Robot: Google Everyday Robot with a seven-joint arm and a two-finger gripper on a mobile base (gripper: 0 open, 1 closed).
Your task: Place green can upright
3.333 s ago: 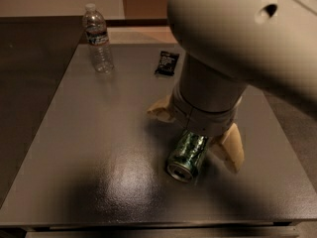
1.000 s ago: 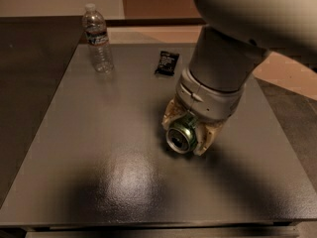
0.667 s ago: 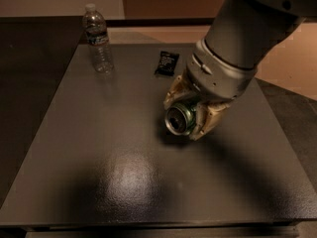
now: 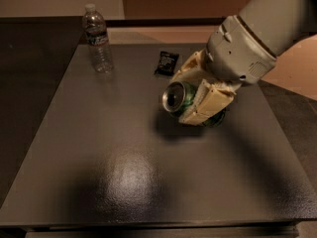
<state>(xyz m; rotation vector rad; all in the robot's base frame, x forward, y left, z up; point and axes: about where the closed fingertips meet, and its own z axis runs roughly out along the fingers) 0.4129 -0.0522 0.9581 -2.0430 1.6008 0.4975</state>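
Note:
The green can (image 4: 177,97) is held on its side, its silver top end facing the camera, lifted a little above the dark table (image 4: 99,152) right of centre. My gripper (image 4: 190,95) is shut on the can, with cream fingers (image 4: 205,103) clamping it from both sides. The arm comes in from the upper right. The can's far end shows past the lower finger.
A clear plastic water bottle (image 4: 97,38) stands upright at the table's far left. A small black packet (image 4: 166,63) lies flat at the far middle, just behind the gripper. The table's right edge runs close beside the arm.
The gripper closed on the lying can and lifted it off the table, its top still toward the camera.

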